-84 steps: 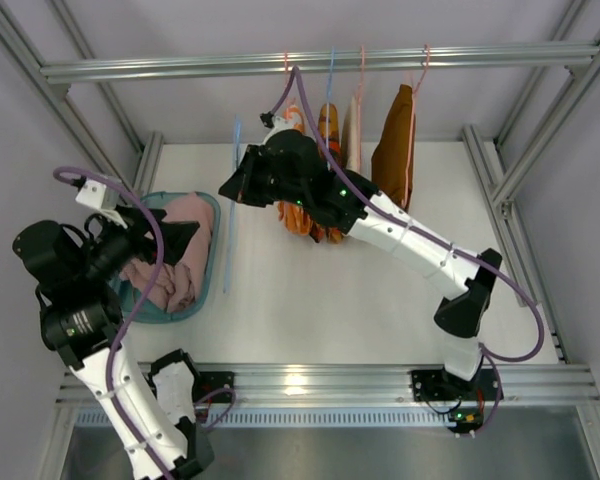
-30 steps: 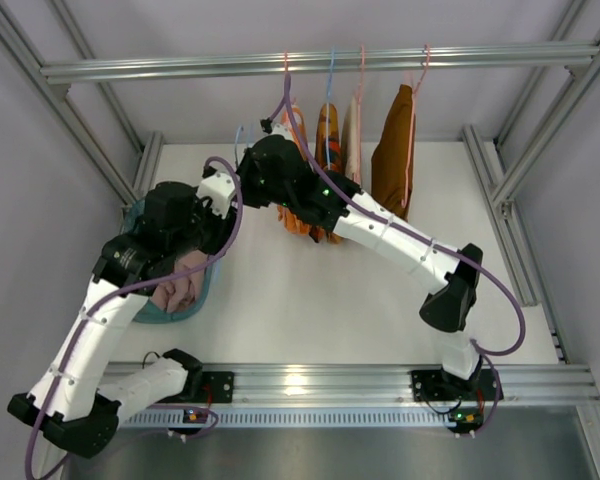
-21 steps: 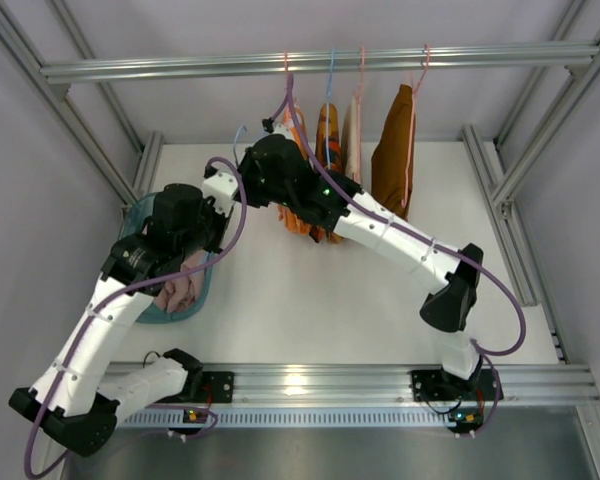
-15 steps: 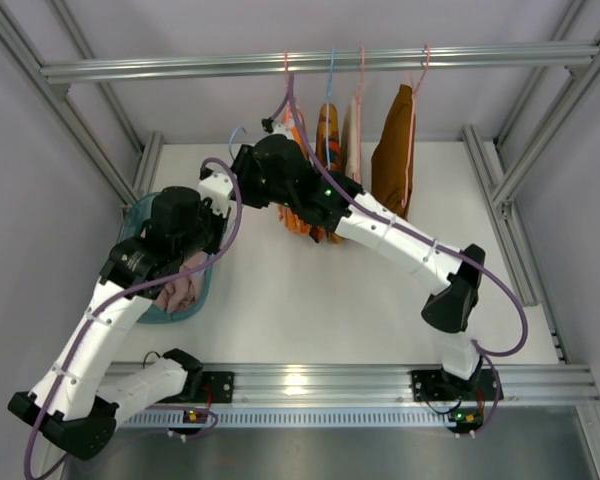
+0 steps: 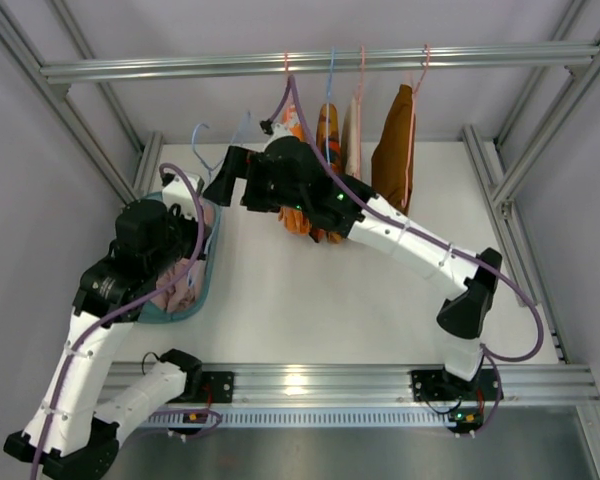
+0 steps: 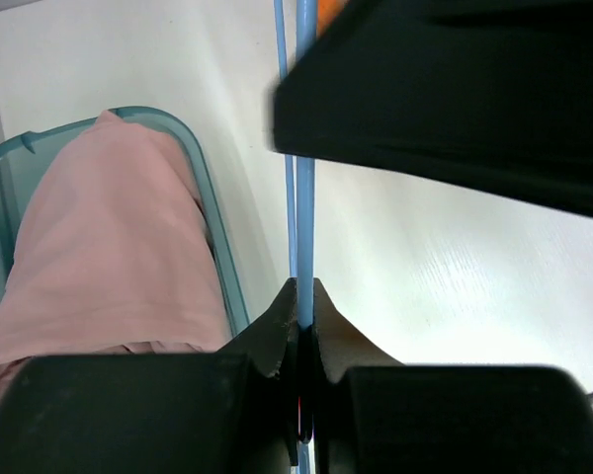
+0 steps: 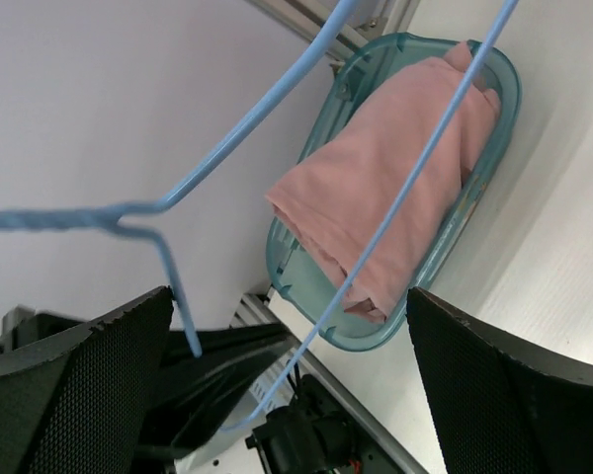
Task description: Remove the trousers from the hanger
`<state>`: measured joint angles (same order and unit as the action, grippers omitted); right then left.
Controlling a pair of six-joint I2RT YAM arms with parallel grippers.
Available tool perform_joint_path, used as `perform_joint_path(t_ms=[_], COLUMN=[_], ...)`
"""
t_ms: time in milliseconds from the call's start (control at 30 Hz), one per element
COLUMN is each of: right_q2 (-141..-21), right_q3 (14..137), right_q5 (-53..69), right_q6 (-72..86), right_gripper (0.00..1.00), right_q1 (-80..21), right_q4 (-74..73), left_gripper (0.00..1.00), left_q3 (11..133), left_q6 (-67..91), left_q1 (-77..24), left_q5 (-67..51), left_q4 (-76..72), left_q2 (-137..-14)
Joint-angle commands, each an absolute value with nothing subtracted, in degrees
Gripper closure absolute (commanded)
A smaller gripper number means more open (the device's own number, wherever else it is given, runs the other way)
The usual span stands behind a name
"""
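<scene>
The pale pink trousers (image 5: 178,288) lie bunched in the teal basket (image 5: 211,262), also seen as pink trousers (image 6: 109,257) and pink trousers (image 7: 385,197). The plain orange trousers (image 5: 298,218) hang from a hanger on the rail, partly hidden behind my right arm. My left gripper (image 6: 303,308) is shut on the thin wire of a bare blue hanger (image 6: 304,197), just right of the basket rim. That blue hanger (image 5: 202,131) tilts up to the right. My right gripper (image 7: 287,380) stands wide open with the hanger wire (image 7: 405,188) passing loose between its fingers.
On the rail (image 5: 310,62) also hang a patterned orange garment (image 5: 327,125), a pale one (image 5: 352,130) and a dark brown one (image 5: 392,150). Aluminium frame posts (image 5: 130,140) stand close behind the basket. The right gripper's black body (image 6: 455,89) fills the top of the left wrist view.
My left gripper closed on the blue hanger and drew back to the left with it. My right gripper let go of the hanger and opened wide.
</scene>
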<state>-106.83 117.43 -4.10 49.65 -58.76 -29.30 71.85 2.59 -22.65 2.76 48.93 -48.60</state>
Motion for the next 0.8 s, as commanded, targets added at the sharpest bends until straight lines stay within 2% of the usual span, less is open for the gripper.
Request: perform_joint_path(t_ms=[0,233,467,767], right_q2=[-101.5,-95.7,-87.2,-80.0], right_q3=[117.0,115.3,111.5,105.7], right_q5=[-1.2,-0.3,8.2,10.3], right_q6=[44.1,31.5,19.4,19.7], right_gripper=[0.0,0.01,0.01,0.01], right_q1=[-59.0,-58.9,-57.2,-51.0], right_q4=[-24.5,-22.7,-18.6,-18.1], left_gripper=[1.0,1.0,1.0,1.0], left_q3=[73.7,79.4,87.3,96.2], left_q6=[4.7,3.3,2.1,4.8], left_q1=[-20.9,-20.7,-20.7,-20.7], left_q5=[4.0,5.8,6.1,8.9], left_q4=[47.2,45.9,43.6,39.1], left_q2=[-48.0,-51.1,-59.8,-71.4])
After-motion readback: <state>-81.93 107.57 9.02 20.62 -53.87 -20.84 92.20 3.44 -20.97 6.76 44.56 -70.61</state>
